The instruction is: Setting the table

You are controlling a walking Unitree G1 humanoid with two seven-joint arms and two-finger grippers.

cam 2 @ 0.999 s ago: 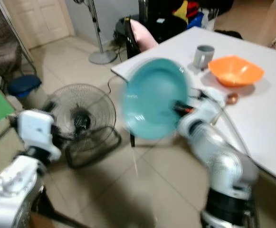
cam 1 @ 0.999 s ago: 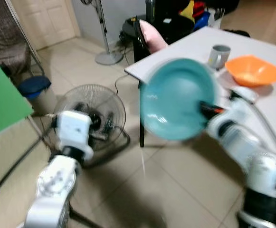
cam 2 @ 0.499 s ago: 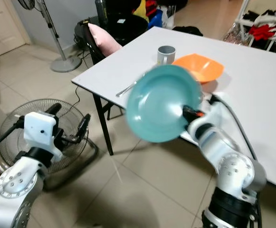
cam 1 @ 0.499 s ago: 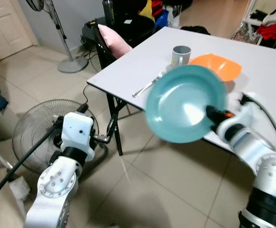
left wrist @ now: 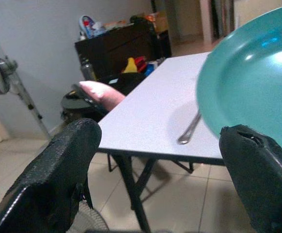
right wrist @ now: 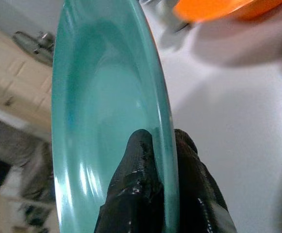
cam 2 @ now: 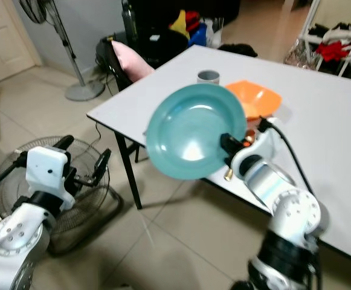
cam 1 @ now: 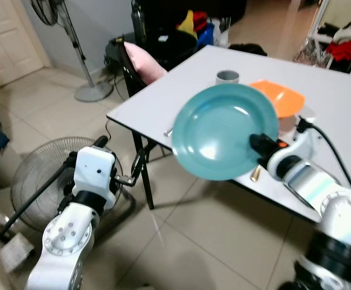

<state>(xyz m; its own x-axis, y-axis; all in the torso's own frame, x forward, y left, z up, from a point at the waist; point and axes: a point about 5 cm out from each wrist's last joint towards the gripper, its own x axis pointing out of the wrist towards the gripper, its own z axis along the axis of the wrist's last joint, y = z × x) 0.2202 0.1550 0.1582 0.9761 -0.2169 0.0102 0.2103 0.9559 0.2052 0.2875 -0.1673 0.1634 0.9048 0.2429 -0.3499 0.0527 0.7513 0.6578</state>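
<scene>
Tiled floor runs beneath a white surface (cam 1: pixel 320 90) that carries an orange bowl (cam 1: pixel 278 98), a grey cup (cam 1: pixel 227 77) and a fork (left wrist: pixel 189 130) near its front edge; a floor fan (cam 1: pixel 36 175) stands low to my left. My right pincer (right wrist: pixel 162 160) is clamped on the rim of the teal plate (cam 1: pixel 223 130), one finger on each face, and holds it tilted up on edge over the near corner of the surface, just in front of the bowl. I judge the plate stiff, glazed and slick, and likely to break if dropped, so a rim grip like this leaves all its weight hanging off one point; it wants a firm pinch and a slow lowering until it lies flat. My left pincer (left wrist: pixel 155 184) is spread wide and empty, held out level well above the fan.
</scene>
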